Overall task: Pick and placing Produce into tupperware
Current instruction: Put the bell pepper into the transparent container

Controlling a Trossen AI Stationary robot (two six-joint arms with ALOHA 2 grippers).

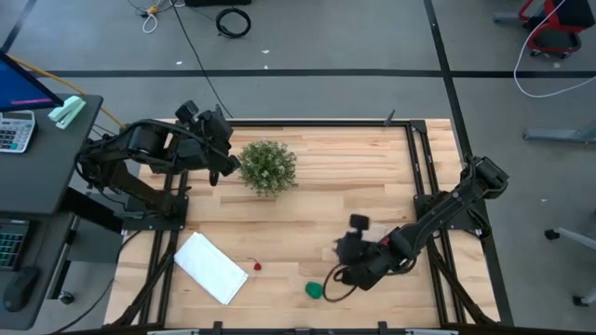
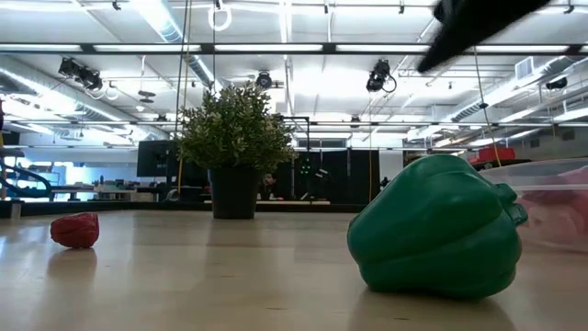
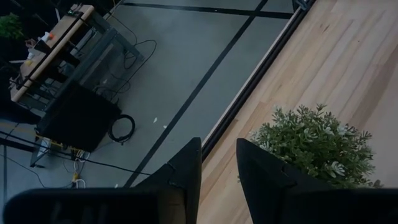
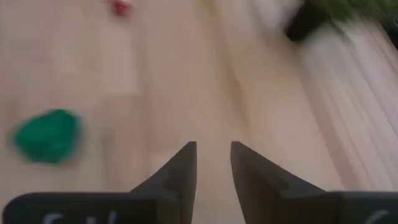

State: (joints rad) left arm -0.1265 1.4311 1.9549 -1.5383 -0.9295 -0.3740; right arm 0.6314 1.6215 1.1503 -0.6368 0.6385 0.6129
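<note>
Right gripper [image 4: 211, 155]: fingers nearly together with a narrow gap and nothing between them, moving well above bare wood. The green pepper [image 1: 315, 289] sits just beside it, near the table's front edge; the red piece [image 1: 256, 266] lies further left, by the white sheet [image 1: 210, 267]. The tupperware [image 2: 551, 207] shows in the low view just behind the pepper, with pink pieces inside, so probably those two are left. Left gripper [image 3: 217, 168] is parked by the plant [image 1: 268, 167], fingers slightly apart, empty.
</note>
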